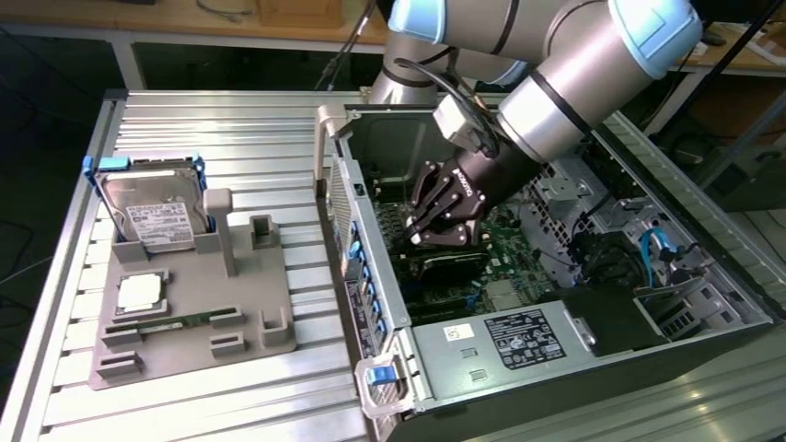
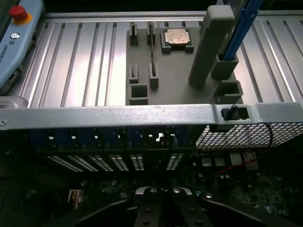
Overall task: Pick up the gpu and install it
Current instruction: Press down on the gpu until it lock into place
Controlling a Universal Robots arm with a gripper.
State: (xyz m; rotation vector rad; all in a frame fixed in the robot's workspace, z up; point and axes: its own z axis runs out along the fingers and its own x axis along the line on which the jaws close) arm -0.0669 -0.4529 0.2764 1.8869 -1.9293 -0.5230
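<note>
black gripper (image 1: 433,230) sits low inside the open case (image 1: 368,276), over the green board (image 1: 516,235); jaws pressed together, gpu (image 1: 448,262) beneath.

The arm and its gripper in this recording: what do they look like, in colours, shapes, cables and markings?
The arm is built of thick silver-grey cylindrical segments with light blue caps at the joints. A black cable runs along its lower segment towards the wrist. The gripper is black and blocky, with white lettering on its side that is too small to read. In the wrist view its black linkages, with visible pivot pins, look symmetrical.
</note>
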